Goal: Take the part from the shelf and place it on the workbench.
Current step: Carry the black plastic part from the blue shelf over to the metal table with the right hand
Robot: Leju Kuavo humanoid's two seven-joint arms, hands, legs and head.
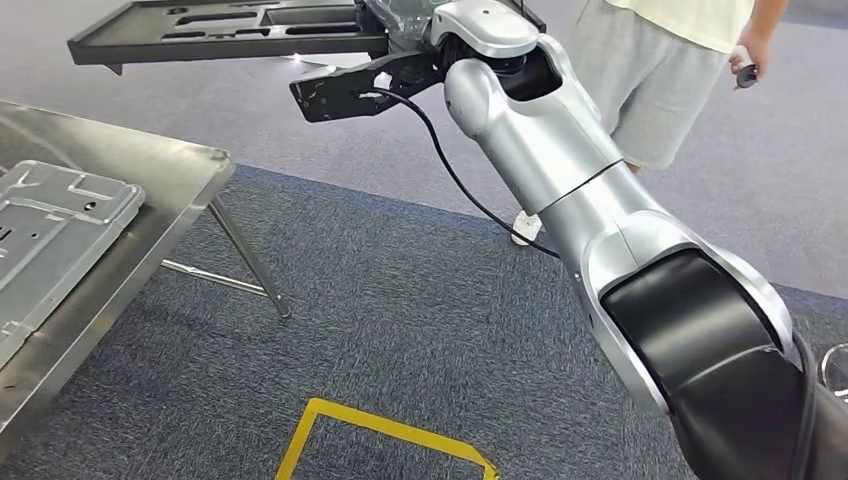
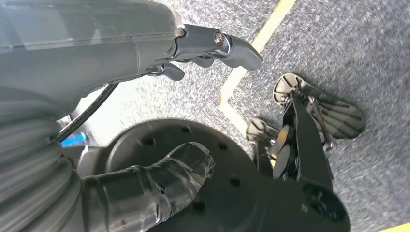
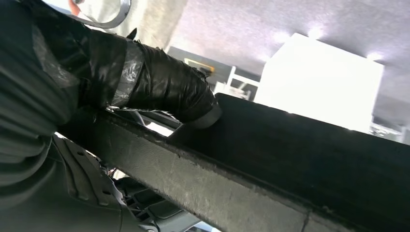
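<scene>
One shiny steel worktop (image 1: 170,170) stands at the left, and one grey stamped metal panel (image 1: 50,235) lies flat on it. Right of the worktop, on the grey carpet, is one yellow tape outline (image 1: 385,430). Above and right of the worktop, one long flat black tray-like part (image 1: 225,30) is up in the air. Its long side runs left to right, and its free end points out over the worktop's side. The right hand (image 3: 159,92) has hold of it: the right wrist view shows the black taped fingers (image 3: 193,104) pressed on the part's edge. The left hand (image 2: 193,101) hangs by the floor with its fingers apart, holding nothing. One person in grey shorts (image 1: 650,70) stands far right of the worktop.
</scene>
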